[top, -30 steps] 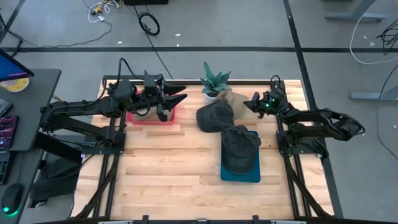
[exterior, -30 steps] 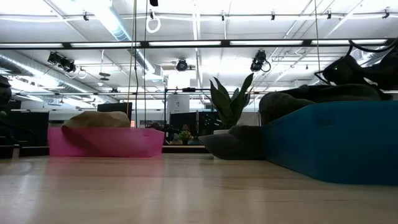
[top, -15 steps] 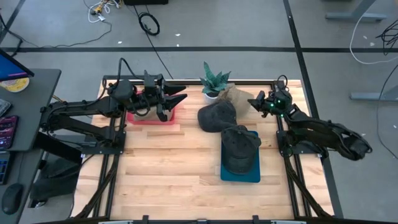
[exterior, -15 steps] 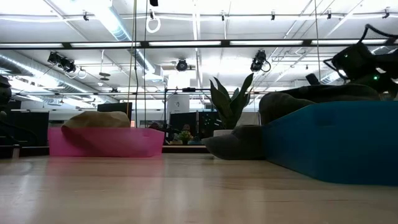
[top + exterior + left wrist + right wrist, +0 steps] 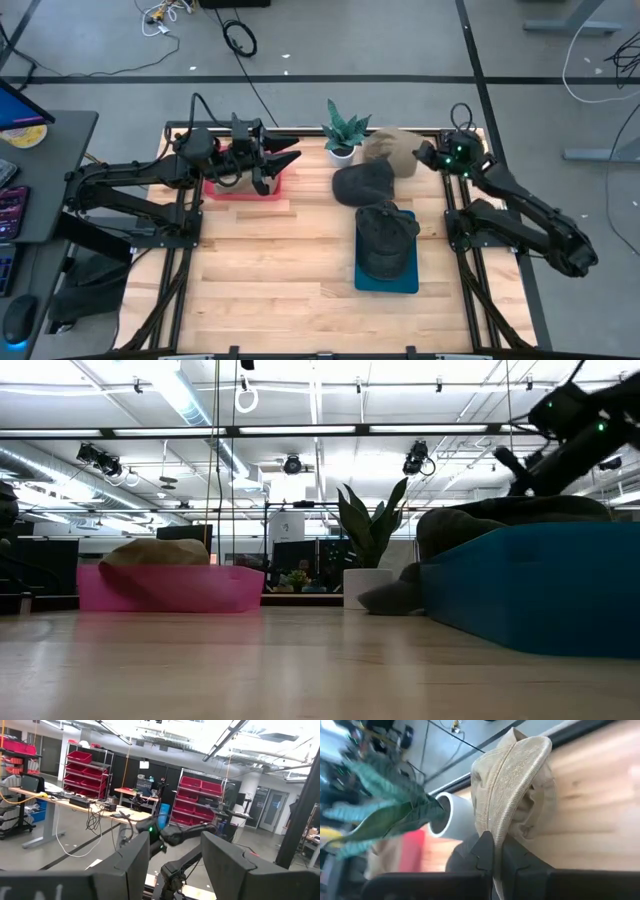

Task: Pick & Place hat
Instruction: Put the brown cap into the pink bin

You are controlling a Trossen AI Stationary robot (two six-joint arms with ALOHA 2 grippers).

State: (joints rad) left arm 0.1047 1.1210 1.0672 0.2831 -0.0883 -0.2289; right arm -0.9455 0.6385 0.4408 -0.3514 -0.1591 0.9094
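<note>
Near the table's far right corner, the right gripper (image 5: pixel 424 157) is clenched on the edge of a tan hat (image 5: pixel 392 150), its fingers (image 5: pixel 485 851) pinching the corduroy fabric and holding the hat lifted beside the potted plant (image 5: pixel 344 132). A dark hat (image 5: pixel 363 183) lies on the wooden table (image 5: pixel 270 270) just below, and another dark hat (image 5: pixel 385 238) sits in the blue bin (image 5: pixel 387 278). Over the pink bin (image 5: pixel 243 189) on the far left, the left gripper (image 5: pixel 285 156) hangs with its jaws apart, grasping nothing.
</note>
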